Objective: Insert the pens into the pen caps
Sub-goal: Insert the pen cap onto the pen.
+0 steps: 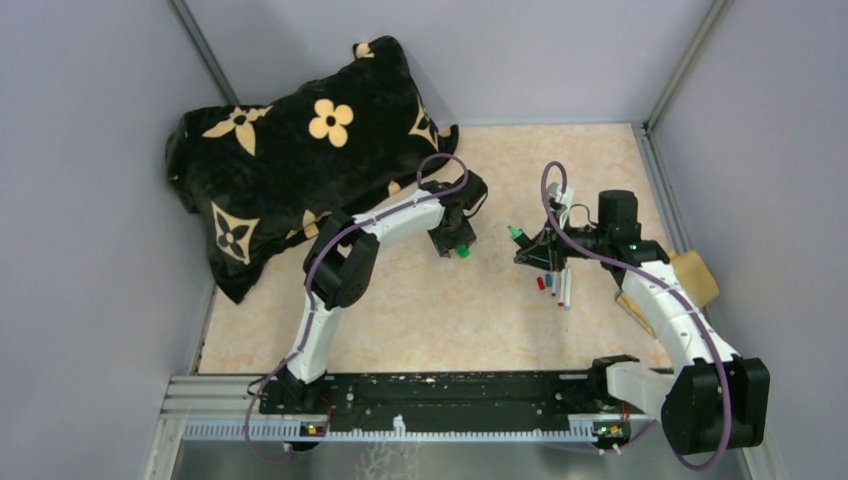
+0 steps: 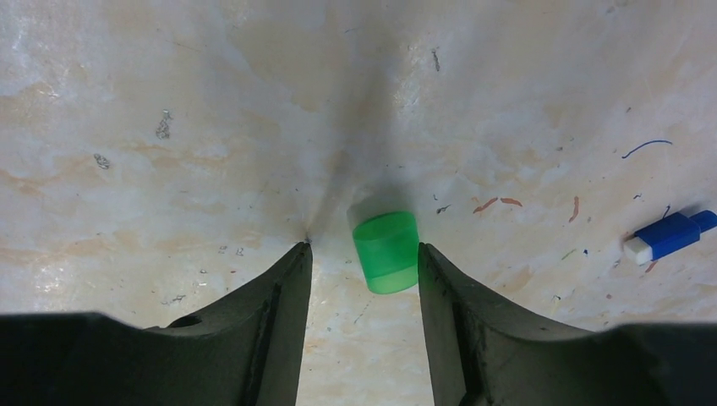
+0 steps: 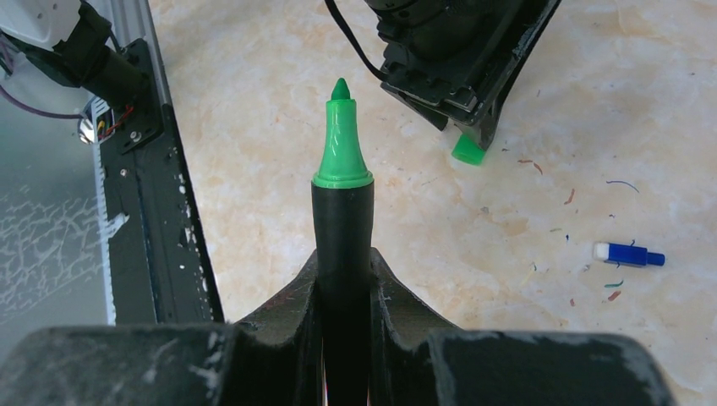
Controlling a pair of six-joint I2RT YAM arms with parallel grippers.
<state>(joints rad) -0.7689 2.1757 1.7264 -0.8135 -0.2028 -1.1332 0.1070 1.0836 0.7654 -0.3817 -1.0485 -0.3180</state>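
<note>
A black cushion with tan flower prints lies slumped across the far left corner of the table, and the left arm's elbow stands just in front of it. A tan cardboard box sits at the right edge, partly hidden behind the right arm. A few loose pens with red and blue ends lie close together on the table just below the right arm's wrist, and a small blue stub with a white end lies alone to one side, well apart from the green cap. The table around them is streaked with short ink marks in blue, red and green. The green cap rests on the table between the left fingers, which stand open around it. There is a clear gap on one side, while the other finger sits so close to the cap's edge that touching cannot be told from just beside. The cap is not lifted. The right fingers are closed tight on the thick black pen, gripping its barrel low so that the bright green tip juts well out past them. The tip points roughly toward the left arm's wrist, with open table between the two.
</note>
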